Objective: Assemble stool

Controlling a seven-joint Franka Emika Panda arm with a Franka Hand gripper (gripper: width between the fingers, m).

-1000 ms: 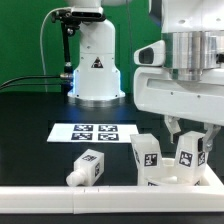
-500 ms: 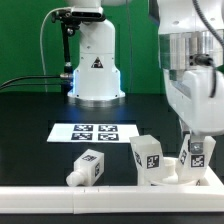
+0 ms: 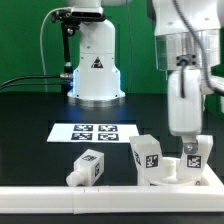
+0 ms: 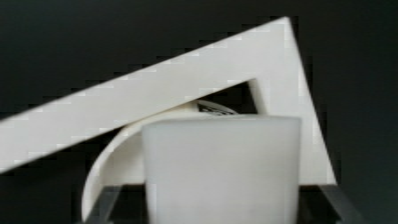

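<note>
Arm [image 3: 185, 80] is down at the exterior view's right. The claw [image 3: 189, 147] is low over the table [image 3: 30, 120], close behind the white rail [image 3: 60, 195].

Claw closed narrow on the held leg [image 3: 197, 152], which stands upright with its foot on the seat [image 3: 170, 172]. Wrist view agrees: the leg fills the gap, with a dark finger [image 4: 118, 205] tight against its flank. The seat's curved edge shows just behind.

Change over the last second: the wrist has swung round. Its broad white face was toward the camera; now a narrower side shows. The held leg's tag has drifted slightly toward the exterior view's left, but the leg has neither risen nor left the seat. This reads to me as turning on the spot, likely twisting the leg into its socket rather than carrying it.

Second leg [image 3: 147, 155] stands upright at the seat's other side, unmoved. Third leg [image 3: 88, 167] lies on its side on the table, well apart, in front of the marker board [image 3: 95, 132], also unmoved.

Judgement: stool partway done. One leg looks fitted, one is going in, one is loose. The joint itself is hidden, so I cannot say how deep the leg sits.
</note>
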